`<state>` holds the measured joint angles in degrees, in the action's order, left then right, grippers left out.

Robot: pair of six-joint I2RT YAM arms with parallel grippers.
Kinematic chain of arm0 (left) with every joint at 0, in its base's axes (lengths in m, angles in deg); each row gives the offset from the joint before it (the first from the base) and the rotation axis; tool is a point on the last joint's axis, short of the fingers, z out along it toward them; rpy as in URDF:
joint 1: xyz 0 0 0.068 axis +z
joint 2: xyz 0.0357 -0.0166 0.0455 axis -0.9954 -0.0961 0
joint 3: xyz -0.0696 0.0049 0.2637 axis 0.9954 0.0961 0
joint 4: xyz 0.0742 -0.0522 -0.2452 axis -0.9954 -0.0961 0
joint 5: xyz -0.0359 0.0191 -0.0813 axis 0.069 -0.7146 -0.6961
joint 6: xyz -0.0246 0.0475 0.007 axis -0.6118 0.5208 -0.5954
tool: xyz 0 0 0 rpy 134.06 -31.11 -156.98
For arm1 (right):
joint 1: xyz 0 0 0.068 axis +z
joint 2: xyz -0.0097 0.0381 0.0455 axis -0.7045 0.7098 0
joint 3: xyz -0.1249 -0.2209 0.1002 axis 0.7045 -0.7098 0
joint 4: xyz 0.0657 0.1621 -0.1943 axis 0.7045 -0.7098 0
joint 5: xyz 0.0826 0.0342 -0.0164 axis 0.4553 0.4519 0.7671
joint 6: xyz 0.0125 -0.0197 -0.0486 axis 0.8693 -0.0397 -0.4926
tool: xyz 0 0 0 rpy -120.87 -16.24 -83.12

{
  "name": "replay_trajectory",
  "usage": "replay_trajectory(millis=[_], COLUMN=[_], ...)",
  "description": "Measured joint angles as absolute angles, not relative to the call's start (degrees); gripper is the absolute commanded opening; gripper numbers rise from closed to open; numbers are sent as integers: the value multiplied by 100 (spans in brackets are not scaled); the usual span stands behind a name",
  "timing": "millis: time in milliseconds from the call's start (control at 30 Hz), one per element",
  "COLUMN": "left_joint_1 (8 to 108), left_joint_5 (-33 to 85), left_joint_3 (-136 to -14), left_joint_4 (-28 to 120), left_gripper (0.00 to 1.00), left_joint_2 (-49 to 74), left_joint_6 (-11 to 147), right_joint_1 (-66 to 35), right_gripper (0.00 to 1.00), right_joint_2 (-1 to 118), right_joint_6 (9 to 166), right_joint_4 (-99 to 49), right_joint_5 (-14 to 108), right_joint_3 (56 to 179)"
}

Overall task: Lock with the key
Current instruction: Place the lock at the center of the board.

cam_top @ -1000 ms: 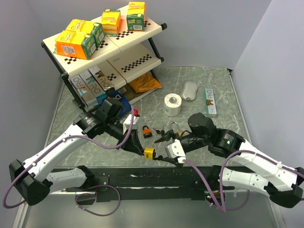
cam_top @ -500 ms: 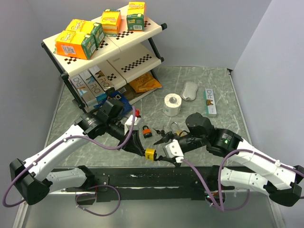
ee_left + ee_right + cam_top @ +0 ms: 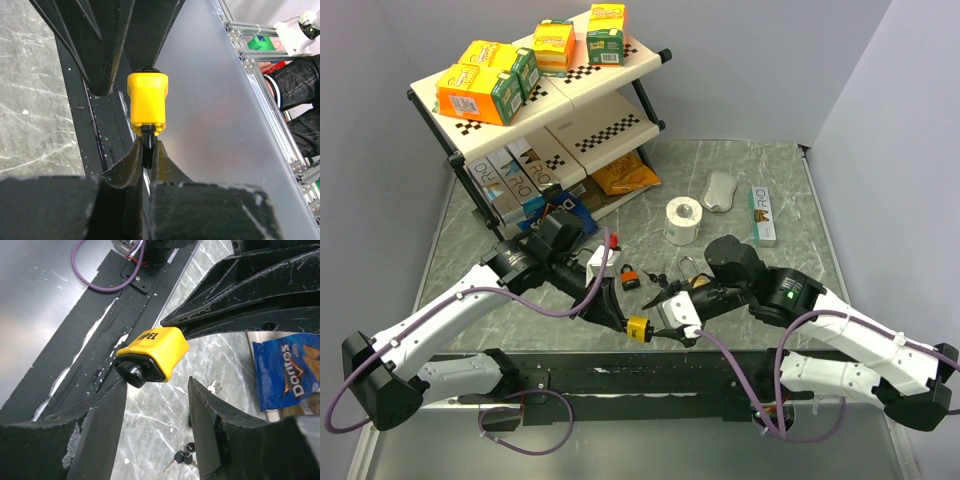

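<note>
Grey marble table (image 3: pixel 770 180), tiered rack (image 3: pixel 620 125) far left, paper roll (image 3: pixel 684 220), slim box (image 3: pixel 761 214), orange padlock (image 3: pixel 630 275), keys (image 3: pixel 658 276)

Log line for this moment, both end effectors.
left end effector: shut on yellow padlock | right end effector: open, close to it

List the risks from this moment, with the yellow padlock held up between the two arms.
1. The left gripper pinches only a thin black stub at one end of the yellow padlock. If the open right gripper closes on the body, the lock may twist or slip out.
2. The keys lie on the table, in neither gripper. If both arms hold the lock, neither is free to fetch them.
</note>
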<state>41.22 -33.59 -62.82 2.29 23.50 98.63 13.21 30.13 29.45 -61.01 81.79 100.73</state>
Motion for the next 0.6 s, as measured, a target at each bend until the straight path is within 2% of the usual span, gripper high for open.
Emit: replay_trajectory(millis=[433, 600], left_joint_1=[3988, 3890], left_joint_5=[-3239, -3182], left_joint_3=[-6236, -6053], left_joint_4=[271, 441], left_gripper=[1, 1], left_joint_2=[2352, 2363], left_joint_6=[9647, 9348], right_joint_1=[1347, 1387], right_gripper=[52, 48], right_joint_2=[3131, 3225], right_joint_6=[3262, 3527], right_joint_4=[-6169, -6223], right_joint_5=[8286, 8240], right_joint_3=[10075, 10042])
